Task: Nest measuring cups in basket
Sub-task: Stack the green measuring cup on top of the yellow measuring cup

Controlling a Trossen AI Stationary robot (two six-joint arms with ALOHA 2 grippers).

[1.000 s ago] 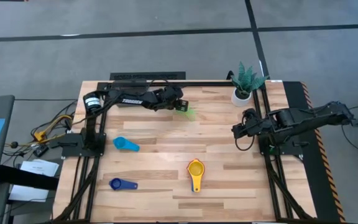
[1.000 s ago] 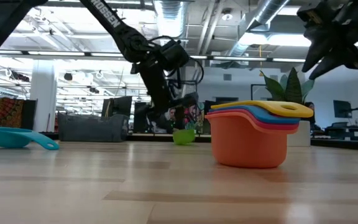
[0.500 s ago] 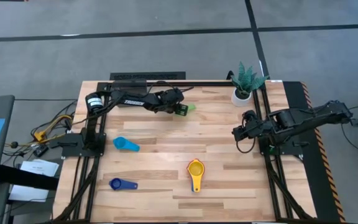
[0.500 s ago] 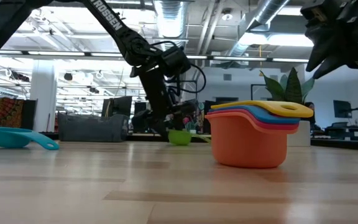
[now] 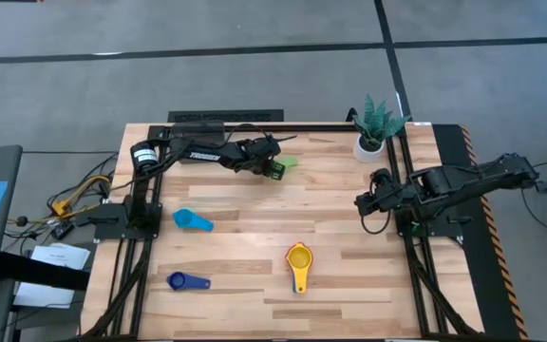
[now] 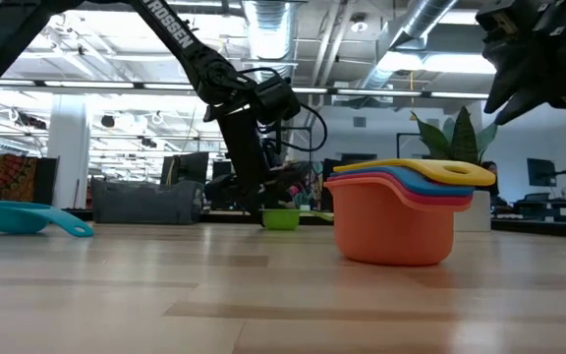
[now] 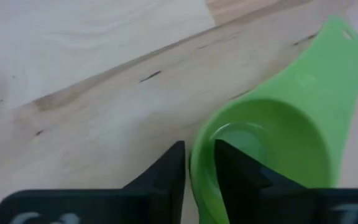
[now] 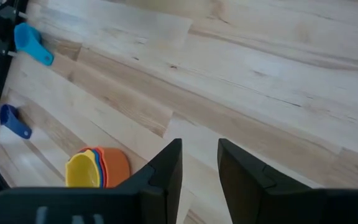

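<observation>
A green measuring cup stands upright on the table near its far edge, with my left gripper part open astride its rim; the low view shows its base on the wood. A nested stack of cups, yellow on top and orange at the bottom, sits near the middle. A light blue cup and a dark blue cup lie toward the left. My right gripper hovers open at the right side, holding nothing. The basket stands at the table's far left edge. My left gripper straddles the green cup's rim on the side away from the handle, one finger inside the bowl and the other outside. The fingers slant down from the table's left side. The cup rests upright on the table.
A white pot with a green plant stands at the far right corner. Black frame rails run along the left and right table edges. Bare wood lies between the green cup and the stack.
My left gripper has sunk toward the table at the green cup and rolled a little. The cup has shifted slightly toward the table's far edge and left, and now sits flat on the wood.
</observation>
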